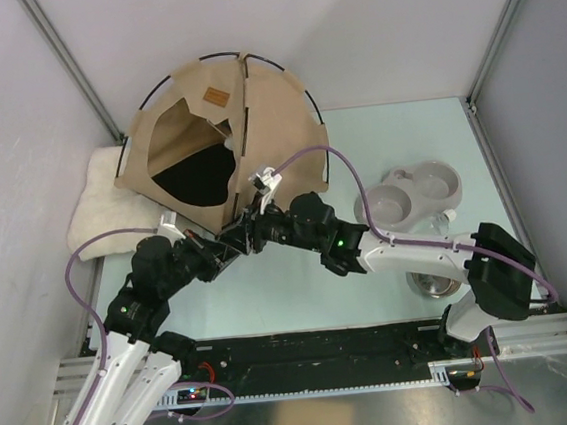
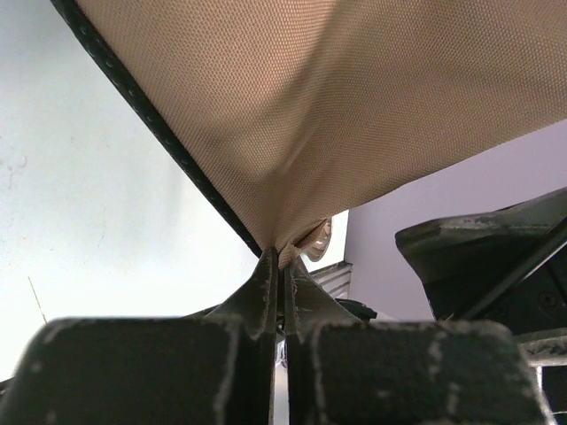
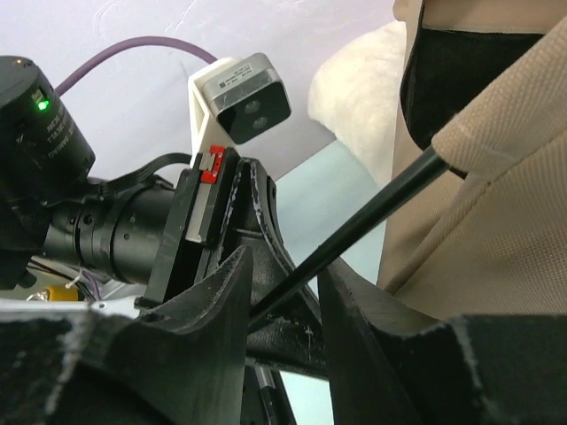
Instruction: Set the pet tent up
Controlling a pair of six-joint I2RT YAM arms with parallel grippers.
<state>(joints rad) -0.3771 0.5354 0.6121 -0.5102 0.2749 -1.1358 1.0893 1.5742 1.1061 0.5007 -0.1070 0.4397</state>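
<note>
The tan pet tent (image 1: 275,123) stands domed at the back of the table, with its dark opening facing front-left and thin black poles arching over it. My left gripper (image 2: 283,266) is shut on the tent's near bottom corner, and the beige fabric (image 2: 354,106) with black trim rises from its tips. My right gripper (image 3: 283,274) is open right beside it. A black pole (image 3: 372,212) runs from the fabric sleeve (image 3: 496,204) down between its spread fingers. In the top view both grippers (image 1: 228,246) (image 1: 255,225) meet at the tent's front corner.
A fluffy white cushion (image 1: 107,204) lies left of the tent, partly beneath it. A grey double pet bowl (image 1: 412,192) sits to the right, and a steel bowl (image 1: 434,283) lies under the right arm. Grey walls enclose the table on both sides.
</note>
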